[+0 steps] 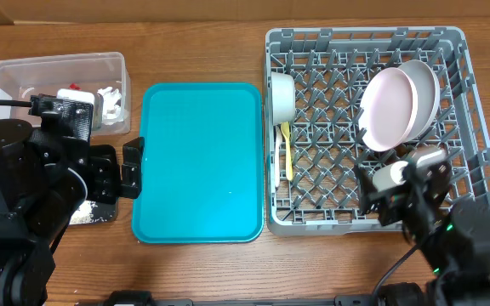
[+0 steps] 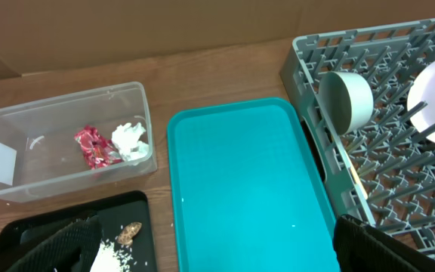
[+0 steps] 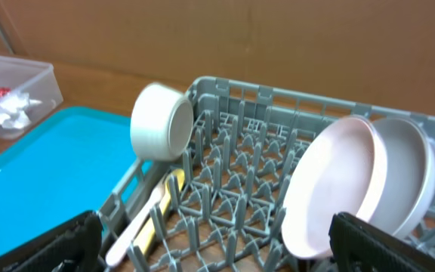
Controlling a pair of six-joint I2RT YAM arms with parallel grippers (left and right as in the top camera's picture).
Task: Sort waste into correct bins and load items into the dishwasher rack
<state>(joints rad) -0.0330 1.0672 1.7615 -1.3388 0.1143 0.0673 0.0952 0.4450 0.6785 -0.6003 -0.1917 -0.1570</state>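
Both grippers are open with nothing between their fingers. My left gripper (image 1: 117,170) (image 2: 217,253) hovers at the seam between the black tray bin (image 2: 74,223) and the teal tray (image 2: 248,189). Loose rice (image 2: 112,257) and a brown lump (image 2: 129,233) lie in the black tray. The clear tub (image 2: 21,162) holds a red wrapper (image 2: 93,145) and a white napkin (image 2: 129,140). My right gripper (image 1: 398,189) (image 3: 217,245) hangs over the near side of the grey rack (image 3: 232,94). Two plates (image 3: 338,185) (image 3: 410,170) stand in it, with a white cup (image 3: 161,121), yellow spoon (image 3: 161,211) and white fork (image 3: 134,223).
The teal tray (image 1: 198,161) lies flat between the bins and the rack (image 1: 475,110), with nothing on it. Both arms' wrists and grippers fill the near left and near right table edge. A cardboard wall stands behind the table.
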